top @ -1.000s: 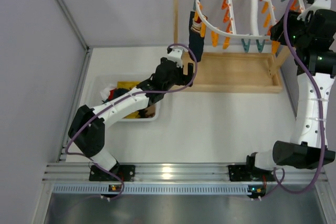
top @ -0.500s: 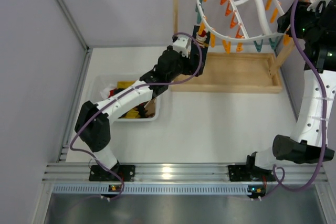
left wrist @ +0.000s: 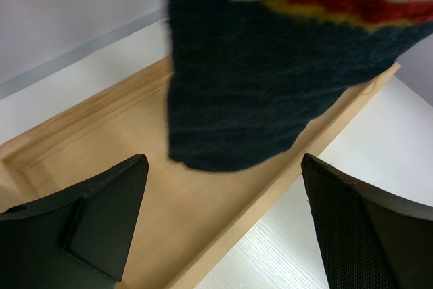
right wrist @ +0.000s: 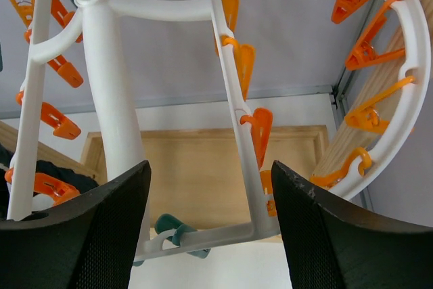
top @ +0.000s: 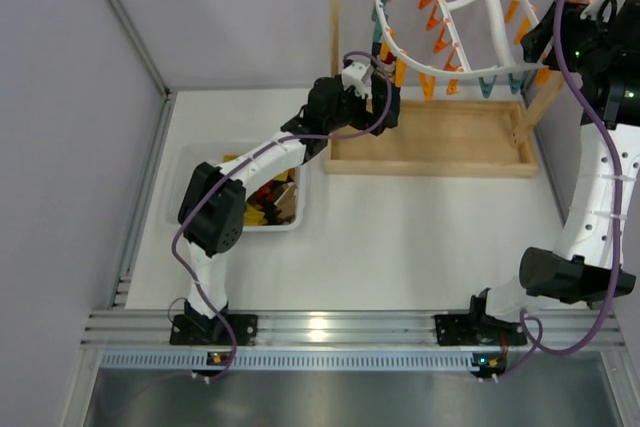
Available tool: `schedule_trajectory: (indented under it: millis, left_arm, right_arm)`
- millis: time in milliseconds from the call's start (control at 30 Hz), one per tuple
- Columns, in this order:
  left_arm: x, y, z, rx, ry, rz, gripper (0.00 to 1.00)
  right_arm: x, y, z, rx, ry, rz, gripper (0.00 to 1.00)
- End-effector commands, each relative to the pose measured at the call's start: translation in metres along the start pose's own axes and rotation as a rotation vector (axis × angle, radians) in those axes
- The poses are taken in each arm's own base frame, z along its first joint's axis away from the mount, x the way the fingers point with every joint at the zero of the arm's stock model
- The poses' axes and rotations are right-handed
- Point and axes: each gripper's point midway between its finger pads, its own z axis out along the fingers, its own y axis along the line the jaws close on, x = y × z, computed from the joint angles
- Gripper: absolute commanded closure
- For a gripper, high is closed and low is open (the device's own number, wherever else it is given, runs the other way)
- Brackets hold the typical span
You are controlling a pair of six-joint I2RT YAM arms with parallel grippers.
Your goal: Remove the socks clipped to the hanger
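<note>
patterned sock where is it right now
Left wrist view, top centre: the patterned sock hangs over the wooden tray, ahead of the left gripper's open jaws.

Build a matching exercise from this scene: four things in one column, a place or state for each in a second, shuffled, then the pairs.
Things:
1. patterned sock
2. white bin
3. right pincer
4. left pincer

Places or states:
A. open, with a rib of the hanger in its gap
B. holds a heap of clothes
C. open, empty, pointed at the hanging fabric
D. dangles over the wooden tray

Pairs: 1-D, 2-B, 3-A, 4-C
</note>
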Motion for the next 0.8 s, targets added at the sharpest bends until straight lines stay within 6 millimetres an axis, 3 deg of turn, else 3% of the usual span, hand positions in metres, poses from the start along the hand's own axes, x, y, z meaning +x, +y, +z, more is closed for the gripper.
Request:
schedule_trajectory:
  millis: [0,133,433,500,533,567,633,667,700,733,767]
  left_arm:
    - [-0.039,-0.029,0.008,0.165,-0.125,0.122,0.02]
    - [-0.037,-0.031,0.013,0.222,-0.155,0.145,0.02]
    - [-0.041,-0.012,0.03,0.223,-0.217,0.111,0.02]
    - [-0.043,-0.011,0.03,0.226,-0.231,0.098,0.09]
    - [-0.044,-0.01,0.03,0.223,-0.234,0.093,0.15]
    - [-0.043,-0.01,0.029,0.222,-0.235,0.081,0.38]
    - [-0.045,-0.009,0.024,0.202,-0.248,0.062,0.61]
    - [-0.046,-0.009,0.022,0.195,-0.255,0.05,0.82]
    - [-0.041,-0.007,0.02,0.177,-0.248,0.041,0.9]
    - [-0.049,-0.005,0.015,0.15,-0.265,0.033,0.99]
    - [-0.051,-0.008,0.013,0.146,-0.269,0.032,1.0]
  right_arm:
    - [-0.01,0.0,-0.006,-0.011,-0.018,-0.02,0.3]
    - [-0.011,0.004,-0.006,-0.039,-0.013,-0.022,0.3]
    - [-0.013,0.029,-0.015,-0.168,-0.02,-0.031,0.3]
    - [-0.015,0.033,-0.02,-0.183,-0.031,-0.034,0.3]
    - [-0.017,0.035,-0.022,-0.193,-0.036,-0.036,0.3]
    - [-0.02,0.038,-0.028,-0.198,-0.051,-0.04,0.3]
    - [-0.024,0.044,-0.034,-0.225,-0.072,-0.043,0.29]
    - [-0.028,0.047,-0.041,-0.231,-0.088,-0.046,0.29]
    - [-0.029,0.05,-0.044,-0.239,-0.094,-0.043,0.29]
    - [-0.036,0.055,-0.052,-0.257,-0.12,-0.052,0.29]
    - [-0.038,0.058,-0.056,-0.267,-0.131,-0.053,0.28]
